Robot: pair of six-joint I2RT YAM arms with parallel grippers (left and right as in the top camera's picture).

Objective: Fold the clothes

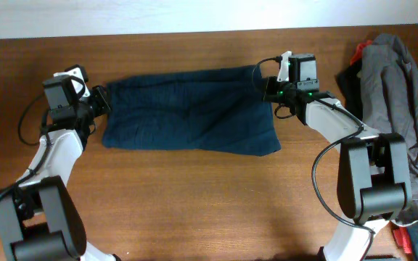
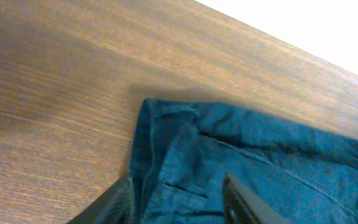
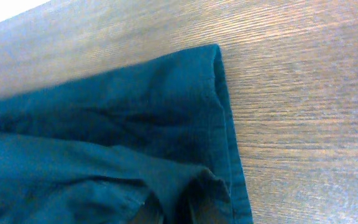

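My left gripper (image 2: 178, 200) stands at the left end of the shorts (image 1: 191, 112), jaws apart; right gripper (image 1: 266, 82) at their right end, jaws I cannot tell.

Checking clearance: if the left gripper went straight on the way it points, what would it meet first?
The shorts: their corner lies right ahead of the left gripper, so probably cloth at once; depth is unclear.
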